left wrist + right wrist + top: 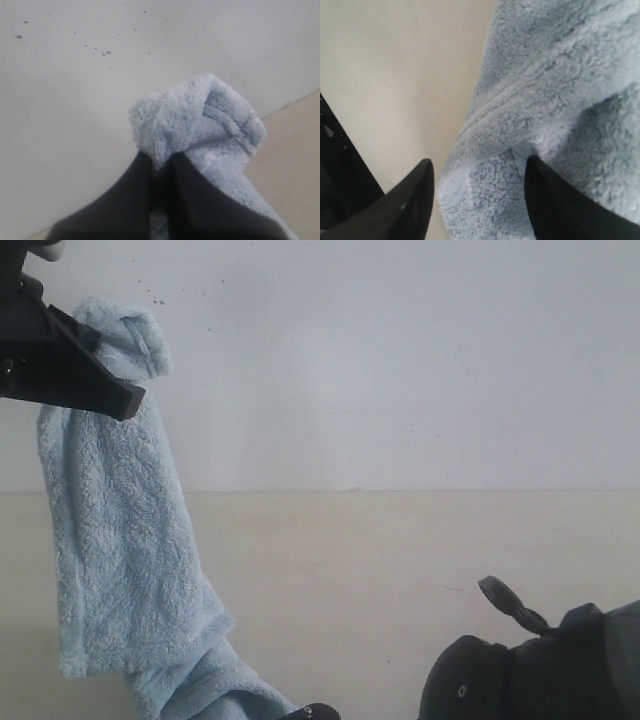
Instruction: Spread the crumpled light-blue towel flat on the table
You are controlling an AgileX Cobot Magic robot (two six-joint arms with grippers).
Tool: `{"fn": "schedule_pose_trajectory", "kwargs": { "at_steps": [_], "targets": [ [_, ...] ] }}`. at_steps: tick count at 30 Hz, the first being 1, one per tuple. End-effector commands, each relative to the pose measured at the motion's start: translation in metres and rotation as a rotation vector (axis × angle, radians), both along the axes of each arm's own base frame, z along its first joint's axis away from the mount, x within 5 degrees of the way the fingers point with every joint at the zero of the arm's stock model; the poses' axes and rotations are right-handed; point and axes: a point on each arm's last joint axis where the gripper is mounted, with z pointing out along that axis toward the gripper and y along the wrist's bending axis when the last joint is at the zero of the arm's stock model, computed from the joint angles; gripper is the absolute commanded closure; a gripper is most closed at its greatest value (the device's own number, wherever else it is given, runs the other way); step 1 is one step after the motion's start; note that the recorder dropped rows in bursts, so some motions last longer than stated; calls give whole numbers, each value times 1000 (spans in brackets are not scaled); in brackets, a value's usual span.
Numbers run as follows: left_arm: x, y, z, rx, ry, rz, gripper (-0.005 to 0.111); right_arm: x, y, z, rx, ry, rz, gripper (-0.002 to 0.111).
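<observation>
Left claw (159, 160) pinching towel (120, 540), exterior view alone shows its hanging length, right claw (480, 162) gaping astride a fold

Pale beige table (400, 580), towel end on it.
Flat plain top; only the bunched lower end of the light-blue towel (200, 685) rests on it, lower left of exterior view.

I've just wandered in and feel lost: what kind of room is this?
Probably a robotics test bench. A bare beige table stands against a plain white wall, and the black left end effector holds up a light-blue towel.
</observation>
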Motion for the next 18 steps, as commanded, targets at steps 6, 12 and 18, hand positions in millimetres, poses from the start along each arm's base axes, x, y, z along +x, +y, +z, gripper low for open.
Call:
{"fn": "schedule_pose_trajectory", "kwargs": {
  "at_steps": [6,12,18],
  "targets": [
    [-1,-1,1,-24,-3,-15,103,-9,8,-2,-9,-63,-9,56],
    [-1,-2,1,-39,-3,-27,103,-13,15,-2,-5,-154,-24,56],
    [-1,-2,1,-39,-3,-27,103,-8,16,-2,-6,-185,-68,56]
  ]
}}
